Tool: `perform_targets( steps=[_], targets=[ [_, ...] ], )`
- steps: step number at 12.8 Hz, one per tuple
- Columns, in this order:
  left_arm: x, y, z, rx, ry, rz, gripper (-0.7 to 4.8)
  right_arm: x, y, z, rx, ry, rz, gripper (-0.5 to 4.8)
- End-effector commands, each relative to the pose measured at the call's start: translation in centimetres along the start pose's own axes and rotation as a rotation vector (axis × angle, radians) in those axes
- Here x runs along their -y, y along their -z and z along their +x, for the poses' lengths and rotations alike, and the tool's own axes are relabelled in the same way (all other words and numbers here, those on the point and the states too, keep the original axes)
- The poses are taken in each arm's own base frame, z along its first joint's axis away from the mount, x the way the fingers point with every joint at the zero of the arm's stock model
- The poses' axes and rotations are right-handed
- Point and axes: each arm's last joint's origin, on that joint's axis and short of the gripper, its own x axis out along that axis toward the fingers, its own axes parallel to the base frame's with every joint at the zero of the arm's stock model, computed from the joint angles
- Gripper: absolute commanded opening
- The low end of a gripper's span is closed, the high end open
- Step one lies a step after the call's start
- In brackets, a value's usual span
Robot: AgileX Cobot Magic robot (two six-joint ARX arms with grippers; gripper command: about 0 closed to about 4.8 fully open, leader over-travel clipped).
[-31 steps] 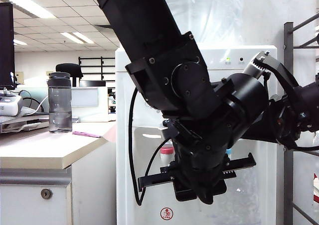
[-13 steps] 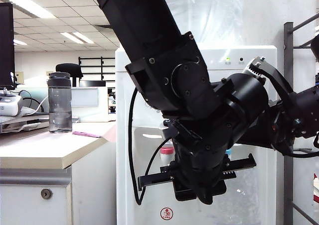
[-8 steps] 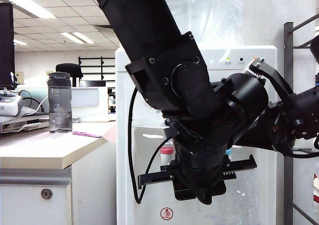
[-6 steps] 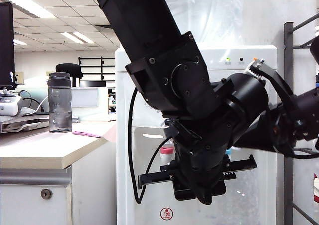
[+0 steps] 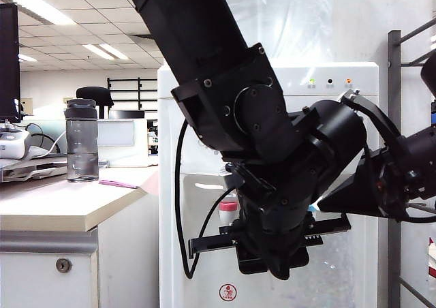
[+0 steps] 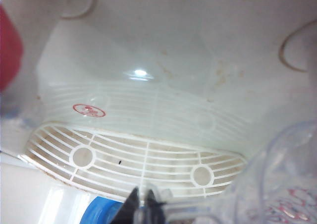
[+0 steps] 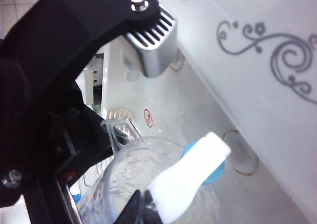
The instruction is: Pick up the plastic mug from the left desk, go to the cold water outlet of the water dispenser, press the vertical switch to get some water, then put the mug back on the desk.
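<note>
The clear plastic mug hangs under the cold water outlet, whose light-blue collar shows behind the white vertical switch. My left gripper is shut on the mug's thin handle, and the mug's wall shows beside it above the dispenser's drip grille. My right gripper is shut, its tips against the lower end of the switch, just over the mug's rim. In the exterior view both arms crowd the front of the white water dispenser and hide the mug. The left desk stands at the left.
A smoky-grey bottle with a dark lid stands on the desk. The red-collared tap sits just left of my left arm. A grey metal rack rises at the right, close to my right arm.
My right hand has tipped downward in front of the dispenser. The left arm and the mug have stayed where they were.
</note>
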Motion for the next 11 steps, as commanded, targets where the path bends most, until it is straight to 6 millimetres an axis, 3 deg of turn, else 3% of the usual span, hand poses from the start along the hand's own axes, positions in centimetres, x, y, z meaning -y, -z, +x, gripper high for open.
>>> perform_targets(
  steps=[1, 11],
  targets=[
    [0.41, -0.42, -0.32, 0.019, 0.018, -0.015, -0.06, 0.05, -0.09, 0.03, 0.004, 0.011, 0.001, -0.01],
    [0.42, -0.42, -0.32, 0.02, 0.019, 0.002, -0.06, 0.65, -0.53, 0.11, 0.011, 0.051, -0.013, -0.01]
  ],
)
